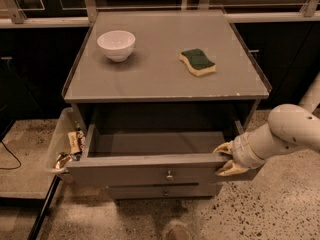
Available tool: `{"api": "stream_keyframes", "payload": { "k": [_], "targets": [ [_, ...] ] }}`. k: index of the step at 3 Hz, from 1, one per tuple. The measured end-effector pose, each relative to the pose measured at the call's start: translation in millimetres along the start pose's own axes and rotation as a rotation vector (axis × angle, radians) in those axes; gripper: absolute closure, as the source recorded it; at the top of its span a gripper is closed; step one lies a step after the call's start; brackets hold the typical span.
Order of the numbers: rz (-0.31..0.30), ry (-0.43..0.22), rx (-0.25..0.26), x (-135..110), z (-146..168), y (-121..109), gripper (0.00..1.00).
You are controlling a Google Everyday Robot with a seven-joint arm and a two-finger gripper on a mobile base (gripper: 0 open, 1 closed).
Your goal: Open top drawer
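**Top drawer standing open, gripper at its right end**

The top drawer (pixel 125 173) is standing well out from the grey cabinet (pixel 165 84), showing a plain grey inside. Its flat front is facing the camera with a small round metal knob (pixel 169 174) sitting at its centre. Just below it, a lower drawer front (pixel 135 191) is sitting flush with the cabinet.

The gripper (pixel 218 161) is reaching in from the right on a white arm (pixel 285 131) and is sitting at the right end of the top drawer's front. Its two cream fingers are standing spread apart. The upper one is lying along the front's top edge, and the lower one is lying over the face near the corner. Both are looking to be in contact with the front, though whether they are squeezing it cannot be told.

On the cabinet top, a white bowl (pixel 116 45) is standing upright at the back left. A yellow sponge (pixel 197 62) with its green scouring side up is lying at the back right, well apart from the bowl.

A clear bin (pixel 59 134) is hanging beside the cabinet's left flank, holding a few packets (pixel 75 143). Their printing is too small to read, and no other writing is showing. The speckled floor (pixel 280 209) is spreading out in front.
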State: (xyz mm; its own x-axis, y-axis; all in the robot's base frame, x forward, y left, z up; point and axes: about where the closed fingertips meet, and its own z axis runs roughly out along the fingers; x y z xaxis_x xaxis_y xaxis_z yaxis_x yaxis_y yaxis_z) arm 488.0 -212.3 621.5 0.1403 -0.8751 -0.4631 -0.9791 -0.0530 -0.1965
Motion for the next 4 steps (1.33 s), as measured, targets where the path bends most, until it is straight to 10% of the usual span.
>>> {"api": "stream_keyframes", "payload": {
  "k": [1,2,4],
  "targets": [
    [-0.003,-0.004,-0.003,-1,-2,6,0.13],
    [-0.022,-0.026,0.009,-6,-10,32,0.10],
    [-0.051,-0.019,0.058,-1,-47,115,0.57]
  ]
}}
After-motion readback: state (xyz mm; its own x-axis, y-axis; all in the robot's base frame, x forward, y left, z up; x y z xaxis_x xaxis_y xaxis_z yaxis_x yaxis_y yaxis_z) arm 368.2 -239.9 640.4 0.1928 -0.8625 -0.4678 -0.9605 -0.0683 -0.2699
